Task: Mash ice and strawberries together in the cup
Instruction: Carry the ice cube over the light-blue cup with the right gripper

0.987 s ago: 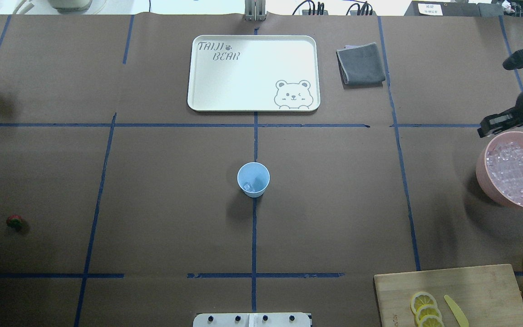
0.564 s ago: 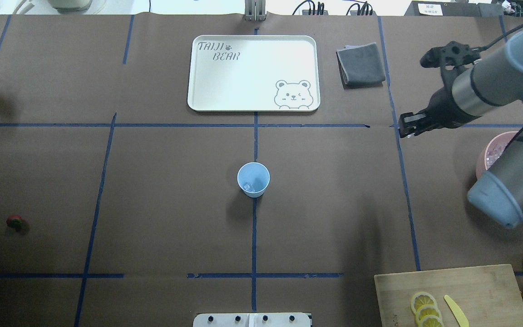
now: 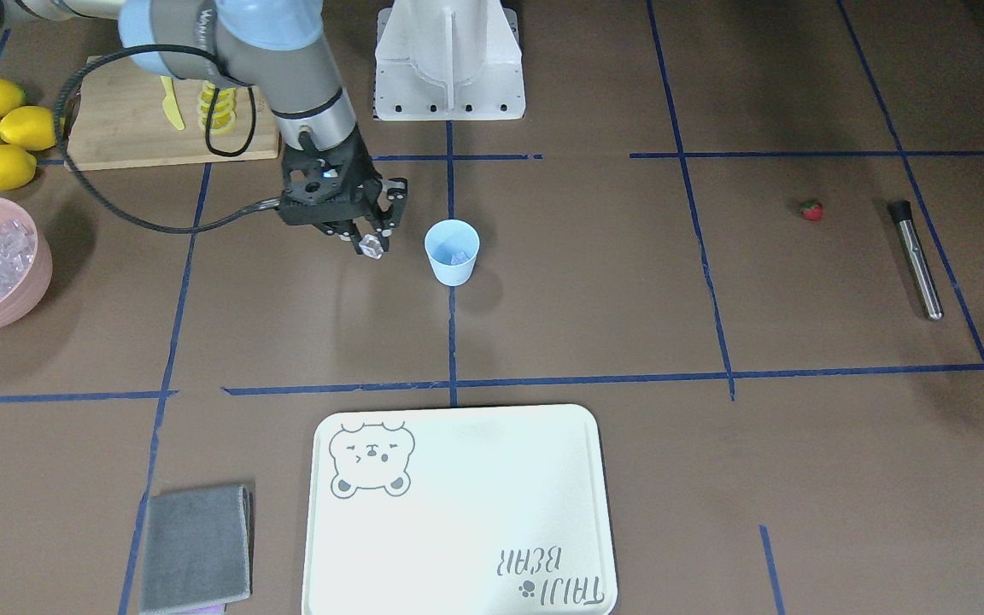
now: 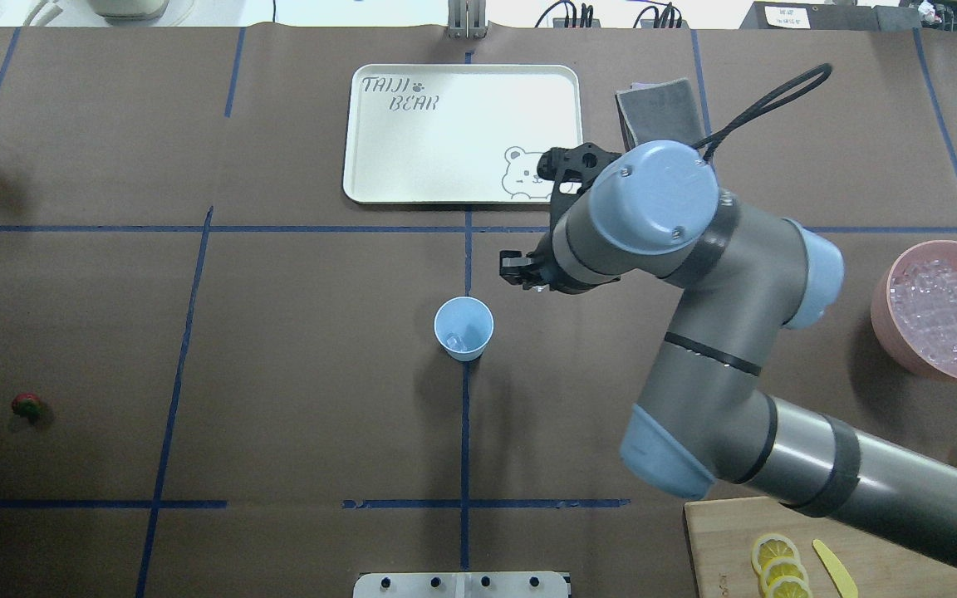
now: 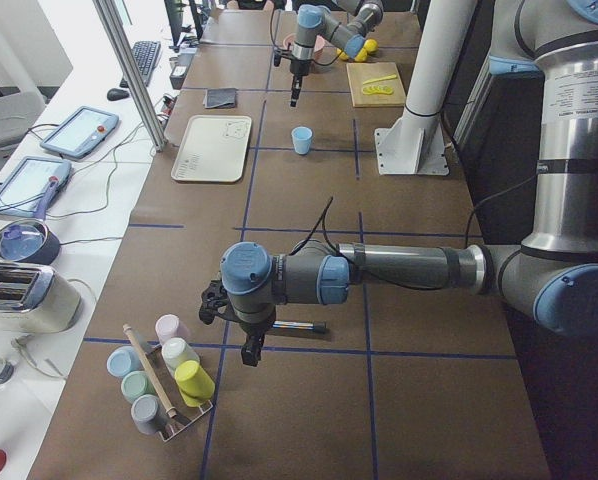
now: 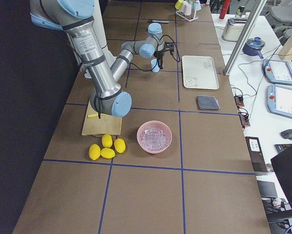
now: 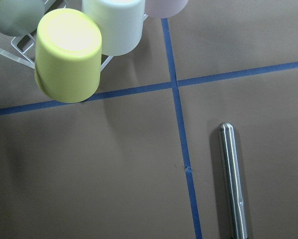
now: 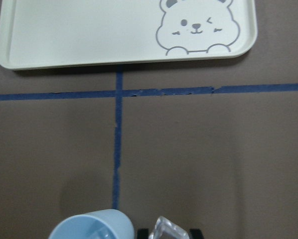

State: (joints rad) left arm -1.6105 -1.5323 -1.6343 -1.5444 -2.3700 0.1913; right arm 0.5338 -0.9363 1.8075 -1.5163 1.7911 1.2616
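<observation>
One ice cube (image 8: 168,230) in the right hand (image 3: 370,244) — near the cup (image 3: 452,254)

- Overhead looks forward and down from behind the robot (image 3: 449,60); front view faces back across the table (image 4: 296,374).
- Side views look along it from each end.
- Wrist views sit close; right wrist and overhead share the tray (image 4: 445,133) and cup (image 4: 463,328).

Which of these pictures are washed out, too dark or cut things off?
Overhead view: the tray looks washed out, and the cup throws a shadow toward the view's bottom. Left wrist view: the flat end of the yellow cup glares nearly white. Right wrist view: the ice cube in the right gripper is cut by the bottom edge. Exterior right view: the left side is almost black.
</observation>
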